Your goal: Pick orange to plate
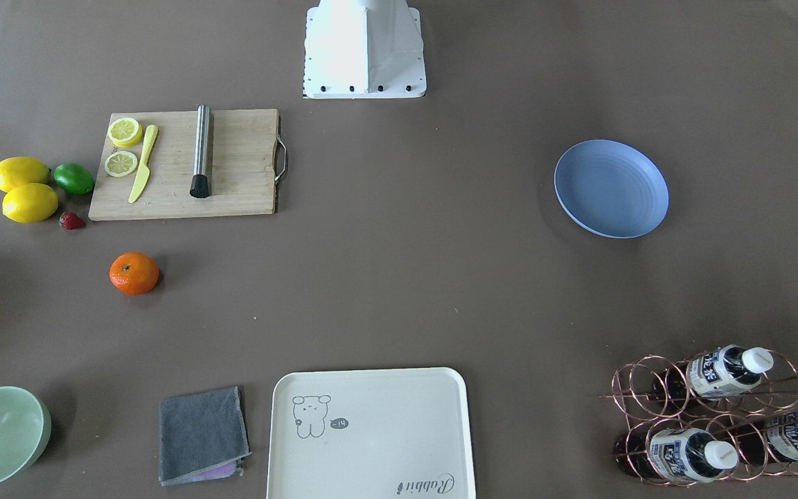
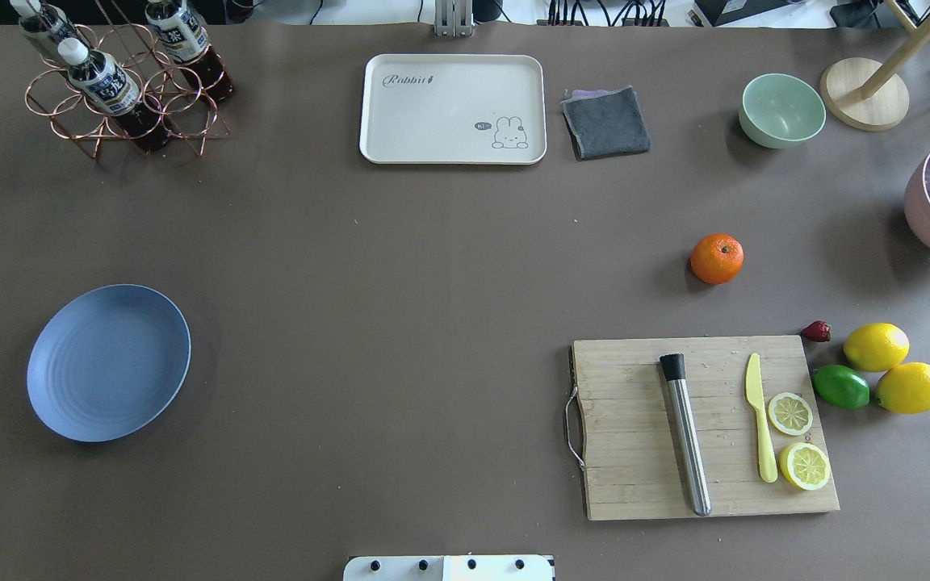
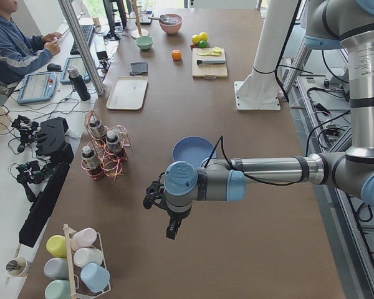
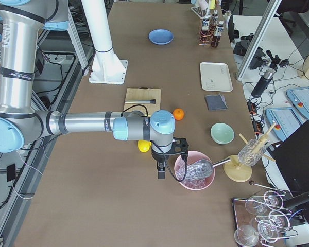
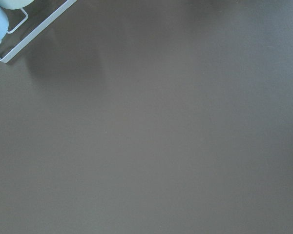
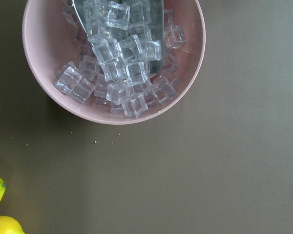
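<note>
The orange (image 2: pixel 717 258) rests alone on the brown table, beyond the cutting board (image 2: pixel 643 387); it also shows in the front view (image 1: pixel 134 273) and the side views (image 4: pixel 178 114). Far across the table lies the blue plate (image 2: pixel 108 362), bare (image 1: pixel 611 188). Neither arm reaches into the overhead or front view. My left gripper (image 3: pixel 170 229) hangs over bare table short of the plate (image 3: pixel 193 149); whether it is open or shut I cannot tell. My right gripper (image 4: pixel 161 174) hovers beside a pink bowl of ice (image 4: pixel 194 176), well short of the orange; its state I cannot tell either.
Two lemons (image 2: pixel 894 367), a lime (image 2: pixel 840 386) and a strawberry (image 2: pixel 816 331) sit right of the board, which carries a steel muddler (image 2: pixel 684 433), a yellow knife and lemon halves. A cream tray (image 2: pixel 453 109), grey cloth (image 2: pixel 605 122), green bowl (image 2: pixel 782 110) and bottle rack (image 2: pixel 122 89) line the far edge.
</note>
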`<state>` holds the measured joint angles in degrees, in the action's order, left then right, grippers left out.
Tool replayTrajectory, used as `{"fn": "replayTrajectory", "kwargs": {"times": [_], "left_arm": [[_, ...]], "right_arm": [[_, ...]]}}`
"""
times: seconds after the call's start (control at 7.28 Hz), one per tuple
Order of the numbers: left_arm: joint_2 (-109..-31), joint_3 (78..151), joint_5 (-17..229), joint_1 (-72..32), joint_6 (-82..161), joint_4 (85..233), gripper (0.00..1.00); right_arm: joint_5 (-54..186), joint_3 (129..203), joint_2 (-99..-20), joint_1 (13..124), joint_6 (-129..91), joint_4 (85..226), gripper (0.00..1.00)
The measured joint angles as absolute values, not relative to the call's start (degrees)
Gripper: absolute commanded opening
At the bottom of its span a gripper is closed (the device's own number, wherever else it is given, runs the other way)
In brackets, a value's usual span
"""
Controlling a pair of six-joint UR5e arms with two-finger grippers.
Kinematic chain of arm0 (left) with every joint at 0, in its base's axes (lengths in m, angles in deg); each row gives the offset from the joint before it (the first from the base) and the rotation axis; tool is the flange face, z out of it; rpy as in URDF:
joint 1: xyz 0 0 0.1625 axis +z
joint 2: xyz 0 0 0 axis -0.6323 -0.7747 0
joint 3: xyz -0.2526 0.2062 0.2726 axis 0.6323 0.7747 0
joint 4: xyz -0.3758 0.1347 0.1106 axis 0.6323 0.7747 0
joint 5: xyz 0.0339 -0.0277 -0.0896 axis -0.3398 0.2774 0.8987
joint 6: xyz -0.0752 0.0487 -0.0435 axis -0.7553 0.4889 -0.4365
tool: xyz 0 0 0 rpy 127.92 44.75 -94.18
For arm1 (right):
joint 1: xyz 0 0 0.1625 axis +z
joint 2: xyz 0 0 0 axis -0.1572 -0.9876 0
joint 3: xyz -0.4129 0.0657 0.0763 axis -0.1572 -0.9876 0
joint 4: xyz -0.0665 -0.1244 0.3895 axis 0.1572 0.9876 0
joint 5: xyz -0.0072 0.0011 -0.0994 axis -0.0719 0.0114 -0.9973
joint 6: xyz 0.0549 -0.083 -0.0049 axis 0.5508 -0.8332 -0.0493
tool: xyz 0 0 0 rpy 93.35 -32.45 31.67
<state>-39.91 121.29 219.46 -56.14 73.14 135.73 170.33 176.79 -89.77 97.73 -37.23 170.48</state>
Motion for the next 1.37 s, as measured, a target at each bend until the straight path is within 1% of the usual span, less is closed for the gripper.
{"fn": "replayTrajectory", "kwargs": {"times": [1.37], "left_arm": [[-41.44,122.11,219.39,-56.13,72.85,135.87,0.98]], "right_arm": [[170.74,176.98,-89.77,97.73,-37.59,170.4,1.0]]}}
